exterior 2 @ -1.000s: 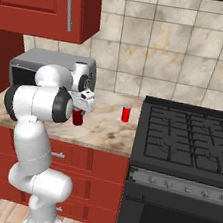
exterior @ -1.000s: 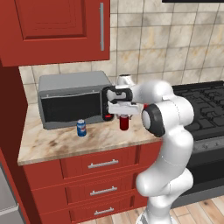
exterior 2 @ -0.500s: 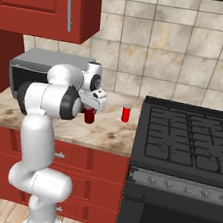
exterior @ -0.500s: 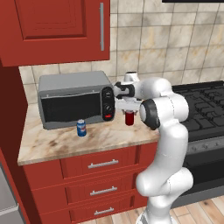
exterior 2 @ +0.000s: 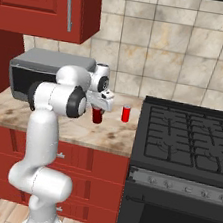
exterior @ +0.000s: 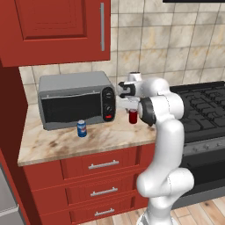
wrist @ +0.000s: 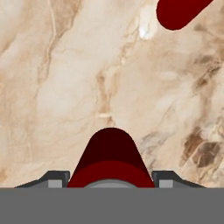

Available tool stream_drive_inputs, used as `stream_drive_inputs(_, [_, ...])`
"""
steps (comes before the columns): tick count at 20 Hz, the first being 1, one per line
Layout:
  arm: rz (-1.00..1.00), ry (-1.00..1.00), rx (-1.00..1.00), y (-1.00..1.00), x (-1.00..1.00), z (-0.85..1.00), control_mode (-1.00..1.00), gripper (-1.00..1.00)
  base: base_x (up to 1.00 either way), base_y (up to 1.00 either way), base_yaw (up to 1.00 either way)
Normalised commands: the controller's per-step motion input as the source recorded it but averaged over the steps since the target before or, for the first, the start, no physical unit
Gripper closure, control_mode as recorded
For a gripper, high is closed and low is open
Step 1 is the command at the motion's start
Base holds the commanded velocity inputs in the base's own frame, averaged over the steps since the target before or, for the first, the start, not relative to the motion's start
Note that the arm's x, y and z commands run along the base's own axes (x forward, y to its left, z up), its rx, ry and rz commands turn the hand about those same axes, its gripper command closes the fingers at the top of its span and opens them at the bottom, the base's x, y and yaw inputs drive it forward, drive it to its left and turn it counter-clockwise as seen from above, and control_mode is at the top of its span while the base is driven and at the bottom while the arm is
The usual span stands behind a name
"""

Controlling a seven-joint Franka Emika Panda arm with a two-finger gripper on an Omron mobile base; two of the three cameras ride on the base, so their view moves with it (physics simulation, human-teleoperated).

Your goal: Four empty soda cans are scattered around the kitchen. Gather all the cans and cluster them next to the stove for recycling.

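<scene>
— Where's the red can [exterior 2: 97, 115]?
— Clamped in the gripper [exterior 2: 98, 112], above the counter [exterior 2: 113, 132], left of the stove [exterior 2: 189, 145].
— Others?
— 1 red can [exterior 2: 126, 113] by the stove; 1 blue can [exterior: 81, 128] before the toaster oven [exterior: 74, 99].

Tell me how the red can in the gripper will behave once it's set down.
The red can, held in the gripper, looks small and probably light. Its smooth round sides may slip in the grip. Narrow and upright, it could tip and roll on the counter.
</scene>
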Motion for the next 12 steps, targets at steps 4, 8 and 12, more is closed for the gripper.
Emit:
stream_drive_inputs(4, [0.0,-0.01,-0.01,-0.29,0.25,-0.14,-1.0,1.0,0.0,0.0,0.0])
stream_drive_inputs(8, [0.0,0.0,0.0,-0.32,0.32,-0.13,-1.0,1.0,0.0,0.0,0.0])
stream_drive_inputs(12, [0.0,0.0,0.0,-0.32,0.38,-0.14,-1.0,1.0,0.0,0.0,0.0])
